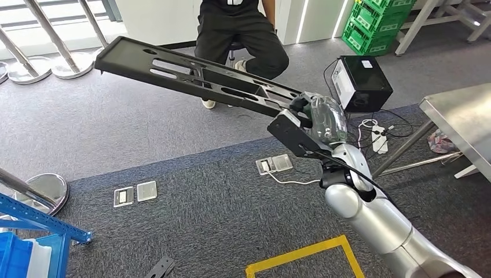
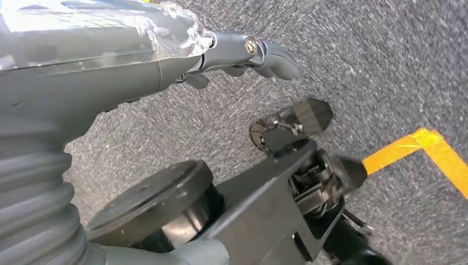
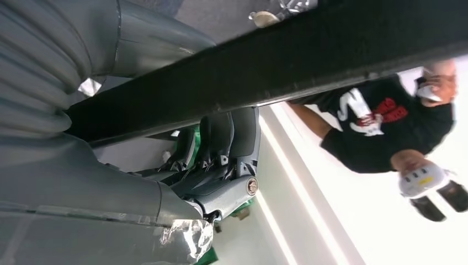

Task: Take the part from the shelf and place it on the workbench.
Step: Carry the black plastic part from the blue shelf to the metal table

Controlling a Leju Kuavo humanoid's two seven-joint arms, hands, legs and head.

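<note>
Right robot hand [image 1: 315, 119] grips one end of the long black slotted plastic part [image 1: 191, 75], dark fingers [image 3: 221, 143] curled round its edge in the right wrist view. Part is held up in the air over the grey carpet floor [image 1: 191, 220], tilted, far end reaching away toward a seated person in black clothes [image 1: 243, 35]. Part touches no surface.

Left robot hand [image 2: 243, 52] hangs over the carpet w/ nothing in it; its fingers are open.

Beyond the right robot hand: black box w/ cables [image 1: 362, 81] on the floor, white power strip [image 1: 379, 142] beside it. Grey metal surface [image 1: 463, 121] at far right, its corner near the arm but apart from the part. Yellow tape outline [image 1: 307, 258] on floor. Blue shelf frame [image 1: 35, 223] at lower left. Green crates [image 1: 376, 23] stacked at back.
</note>
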